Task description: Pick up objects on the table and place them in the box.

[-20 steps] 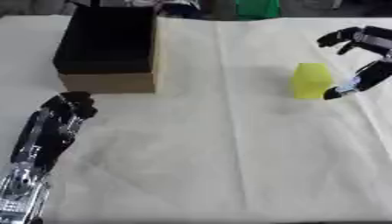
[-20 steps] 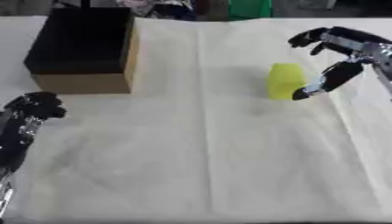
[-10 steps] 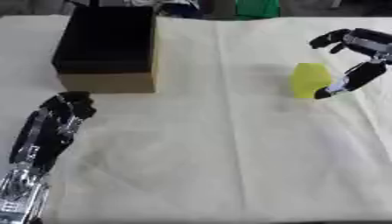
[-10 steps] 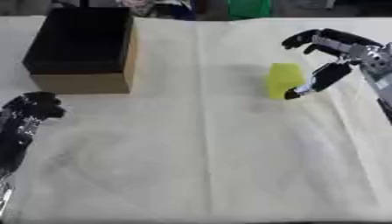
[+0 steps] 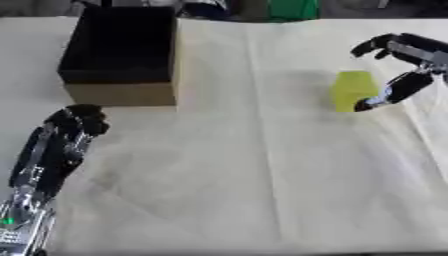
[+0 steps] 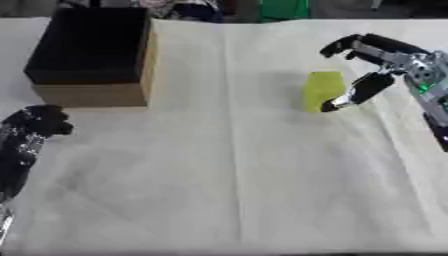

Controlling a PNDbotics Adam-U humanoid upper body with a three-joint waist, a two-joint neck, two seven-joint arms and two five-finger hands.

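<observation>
That little yellow block (image 6: 323, 90) standing on the cloth (image 6: 245, 175), well right of the box (image 6: 92, 55), looks light and rigid, so I'd pinch its flat sides with the right hand (image 6: 372, 65), spread wide beside it.

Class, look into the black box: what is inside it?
The box shows only a dark black interior; no object can be made out. Its floor is too dark to tell.
</observation>
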